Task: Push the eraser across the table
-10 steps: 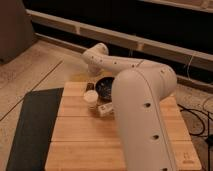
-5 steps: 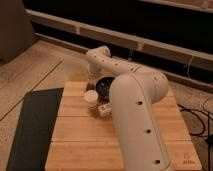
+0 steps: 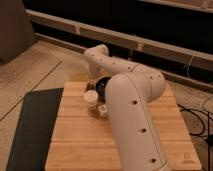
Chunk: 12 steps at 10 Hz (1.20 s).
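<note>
Setting: a speckled floor [image 3: 30, 65] with a dark wall [image 3: 125, 20] behind it. On the floor stands the table [image 3: 75, 142], a light top of long planks, with a small dark logo [image 3: 187, 161] at its near right corner. A dark grey mat [image 3: 32, 130] lies along the table's left edge. A thin cable [image 3: 199, 120] loops on the floor beyond the right edge.

My arm [image 3: 132, 120], white and thick, rises from the near edge right of centre and covers much of the middle of the top. It bends above the far right part, runs left past the far edge, and turns down again toward the far left part of the table.

My pincer [image 3: 101, 85] is at the end of that last link, low over the planks close to the far edge and left of centre. Whether it is released or clenched I cannot tell; my own arm hides part of it.

A round cream cup [image 3: 91, 96] stands upright just beside my pincer, on the side toward the near edge.

The eraser [image 3: 102, 110], a small white block, lies on the planks left of centre, in the far half of the table. It is just beside the cup on the near side, and my arm's broad link passes close on its right. Nothing grips it.
</note>
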Tool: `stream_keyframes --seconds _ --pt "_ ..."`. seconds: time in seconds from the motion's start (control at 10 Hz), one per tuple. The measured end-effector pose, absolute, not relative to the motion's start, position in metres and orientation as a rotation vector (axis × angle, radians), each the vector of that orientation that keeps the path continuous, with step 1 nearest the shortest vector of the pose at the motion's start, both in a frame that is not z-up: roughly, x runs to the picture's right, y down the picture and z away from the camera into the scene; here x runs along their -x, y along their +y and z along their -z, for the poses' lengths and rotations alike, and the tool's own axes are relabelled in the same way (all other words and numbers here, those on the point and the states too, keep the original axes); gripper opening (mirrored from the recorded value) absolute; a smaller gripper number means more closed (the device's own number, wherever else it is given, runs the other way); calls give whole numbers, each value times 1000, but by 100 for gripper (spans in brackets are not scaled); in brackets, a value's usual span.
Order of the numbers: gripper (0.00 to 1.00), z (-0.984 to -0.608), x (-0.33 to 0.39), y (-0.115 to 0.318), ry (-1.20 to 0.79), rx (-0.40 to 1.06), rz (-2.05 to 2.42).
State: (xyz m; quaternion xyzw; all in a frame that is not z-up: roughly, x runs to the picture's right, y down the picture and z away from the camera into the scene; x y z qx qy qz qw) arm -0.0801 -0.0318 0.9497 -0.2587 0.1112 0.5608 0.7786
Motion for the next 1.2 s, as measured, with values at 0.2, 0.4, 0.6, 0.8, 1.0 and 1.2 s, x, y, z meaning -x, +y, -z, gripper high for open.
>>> stream_keyframes --seconds 0.2,0.4,0.6,0.8,1.0,1.2 --pt "0 -954 84 -19 283 570 -1184" --pt "0 -962 95 -5 319 598 -1151" --pt "0 -972 108 7 344 649 -1116" --pt "0 -979 109 13 368 679 -1109" --pt "0 -986 103 18 407 711 -1094" --pt "0 -996 94 12 429 702 -1070"
